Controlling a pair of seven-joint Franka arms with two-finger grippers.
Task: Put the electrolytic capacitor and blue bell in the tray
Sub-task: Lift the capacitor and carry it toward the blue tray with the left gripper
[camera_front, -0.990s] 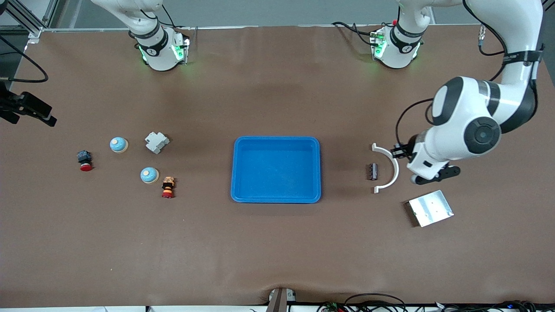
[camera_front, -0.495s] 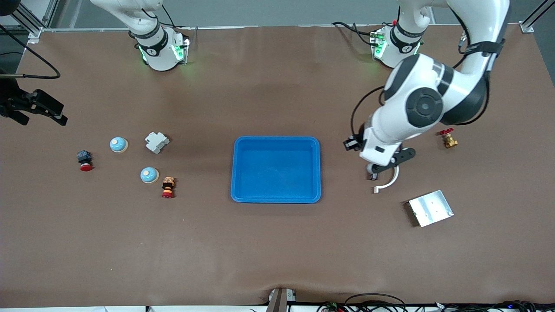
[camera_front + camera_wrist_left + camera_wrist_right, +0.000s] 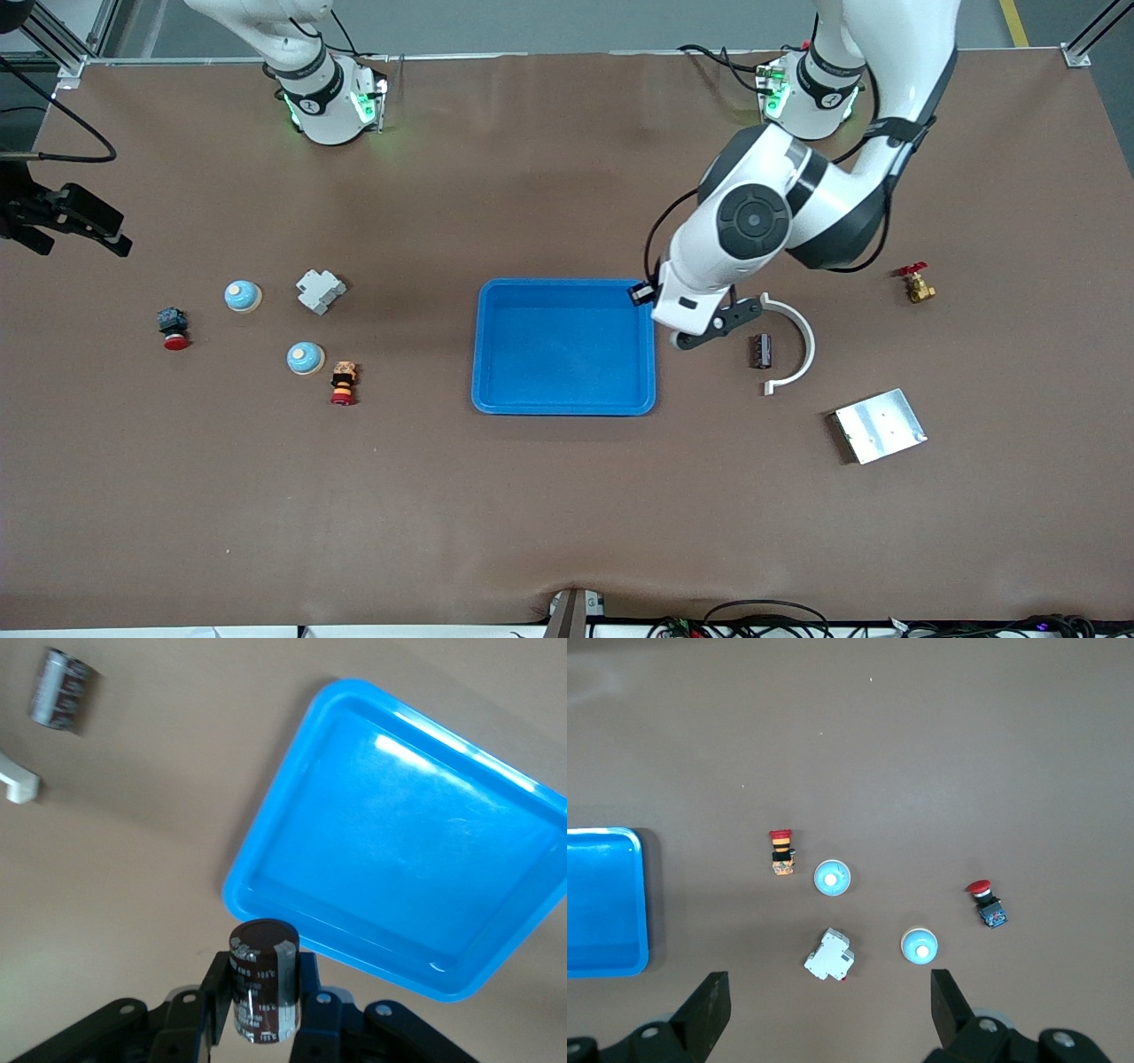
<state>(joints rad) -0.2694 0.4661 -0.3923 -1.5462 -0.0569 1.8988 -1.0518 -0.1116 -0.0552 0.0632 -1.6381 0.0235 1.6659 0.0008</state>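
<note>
Left gripper (image 3: 259,1014) clamped the small, rigid, probably light, smooth-sleeved dark cylindrical capacitor (image 3: 262,979) mid-body beside the bright blue plastic tray (image 3: 416,842); right gripper (image 3: 828,1014), jaws apart, waited

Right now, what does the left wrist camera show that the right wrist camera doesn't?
Only the left wrist view: a capacitor clamped in the left gripper, a second capacitor lying on the table, and a white bracket's end. Only the right wrist view: two blue bells, two red buttons, a white block, open fingers. Both: the tray.
</note>
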